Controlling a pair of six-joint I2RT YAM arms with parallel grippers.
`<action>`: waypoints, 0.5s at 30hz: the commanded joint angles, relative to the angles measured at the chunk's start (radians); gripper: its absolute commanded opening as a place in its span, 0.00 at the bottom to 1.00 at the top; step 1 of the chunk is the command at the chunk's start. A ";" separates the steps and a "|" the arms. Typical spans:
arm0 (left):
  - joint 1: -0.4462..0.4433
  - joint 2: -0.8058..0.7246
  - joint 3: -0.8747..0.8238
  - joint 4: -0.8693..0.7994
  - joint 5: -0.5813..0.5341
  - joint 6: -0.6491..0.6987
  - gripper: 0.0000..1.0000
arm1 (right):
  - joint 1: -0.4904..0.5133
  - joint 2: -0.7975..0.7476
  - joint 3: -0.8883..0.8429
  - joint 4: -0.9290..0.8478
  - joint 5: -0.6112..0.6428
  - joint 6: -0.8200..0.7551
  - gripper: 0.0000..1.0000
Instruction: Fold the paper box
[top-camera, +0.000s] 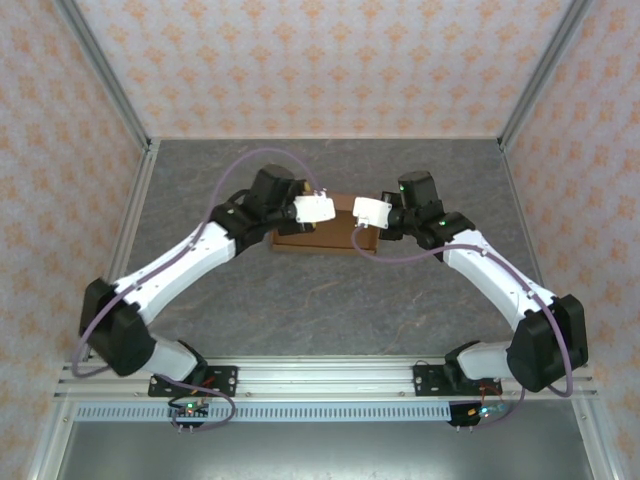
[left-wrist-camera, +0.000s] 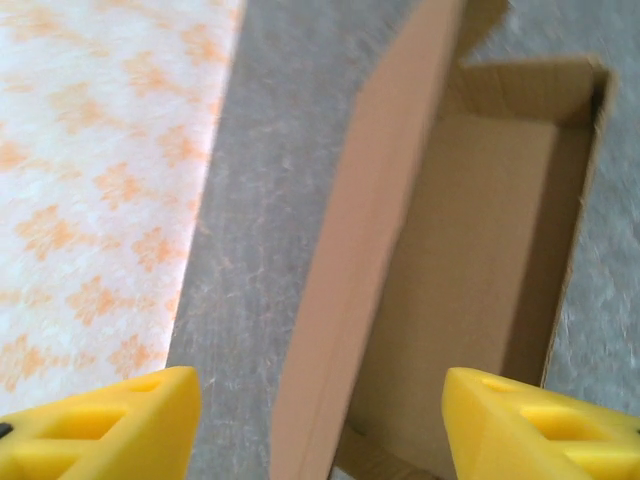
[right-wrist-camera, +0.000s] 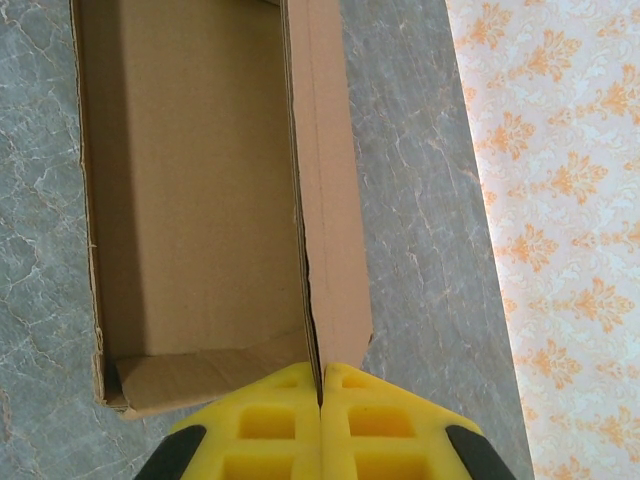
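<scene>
The paper box (top-camera: 318, 238) is an open shallow tray of plain brown cardboard at the middle of the grey table, with both arms reaching over it. In the right wrist view its floor (right-wrist-camera: 190, 180) lies left of a tall side wall (right-wrist-camera: 330, 200). My right gripper (right-wrist-camera: 321, 385) is shut on the near end of that wall, whose thin edge is pinched between the yellow fingers (right-wrist-camera: 270, 420). My left gripper (left-wrist-camera: 320, 430) is open. Its yellow fingers (left-wrist-camera: 100, 430) stand wide on either side of the same wall (left-wrist-camera: 350, 280) without touching it.
The grey marbled tabletop (top-camera: 330, 310) is bordered by orange-patterned walls (top-camera: 320, 60) at the back and sides. Aluminium posts (top-camera: 110, 75) stand at the back corners. A metal rail (top-camera: 320, 375) carries both arm bases along the near edge.
</scene>
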 joint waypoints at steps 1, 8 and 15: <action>0.088 -0.137 -0.105 0.182 0.029 -0.278 0.67 | 0.001 0.014 0.030 -0.028 0.003 0.007 0.00; 0.329 -0.361 -0.565 0.692 -0.023 -0.586 0.84 | -0.004 0.026 0.043 -0.034 -0.010 0.016 0.00; 0.482 -0.224 -0.683 0.844 0.114 -0.596 0.83 | -0.007 0.027 0.045 -0.038 -0.006 0.021 0.00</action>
